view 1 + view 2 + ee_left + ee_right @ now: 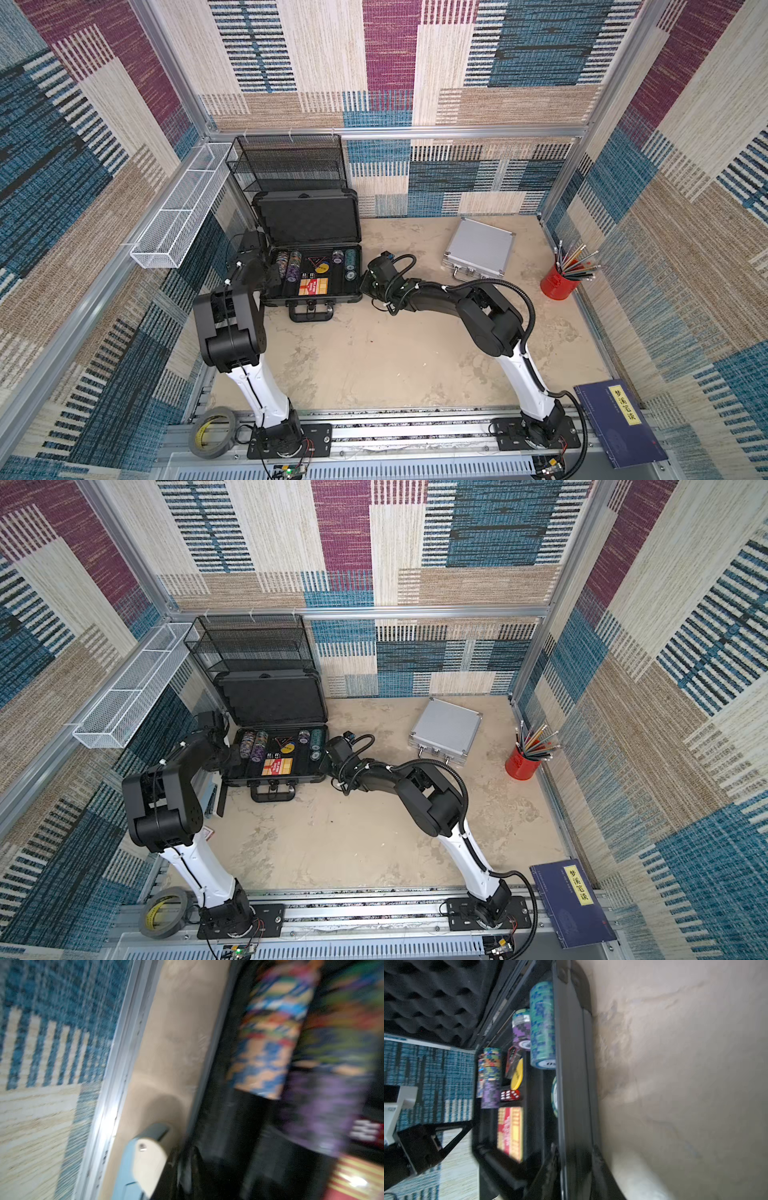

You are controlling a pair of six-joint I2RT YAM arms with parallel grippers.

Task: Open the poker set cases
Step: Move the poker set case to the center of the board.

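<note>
Top views first. Shows the large dark grey case (309, 220) open on the tabletop (374, 353), lid raised, lodged between the left pincer (271, 277) and the right pincer (363, 287). Puts each pincer right at a side wall of that case. Has both pincers slightly apart. Finds chips (543, 1024) stacked in rows inside that case, just beside the right pincer. Places the smaller silver case (480, 247) closed and flat, well apart from the right pincer, on the side away from the dark one.
</note>
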